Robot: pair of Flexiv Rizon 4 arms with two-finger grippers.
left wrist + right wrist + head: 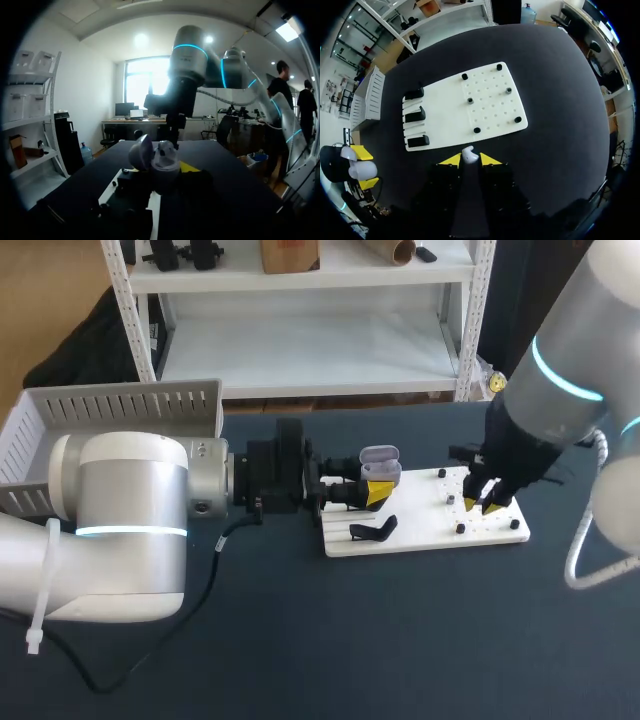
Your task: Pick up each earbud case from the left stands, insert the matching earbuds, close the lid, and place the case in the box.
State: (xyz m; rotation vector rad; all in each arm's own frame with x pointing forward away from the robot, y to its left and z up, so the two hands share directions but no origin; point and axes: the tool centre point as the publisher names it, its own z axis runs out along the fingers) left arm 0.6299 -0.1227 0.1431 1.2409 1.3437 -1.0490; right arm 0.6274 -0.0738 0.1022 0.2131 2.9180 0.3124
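Left pincer (pixel 362 168), earbud case (pixel 381 466) clamped inside

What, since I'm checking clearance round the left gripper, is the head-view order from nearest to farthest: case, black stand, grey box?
1. Case: held between the left gripper fingers.
2. Black stand: close beside it, on the white board.
3. Grey box: far off, at the table's back left.

Bright, even light in the head view; left wrist view backlit, its foreground dark and blurred.
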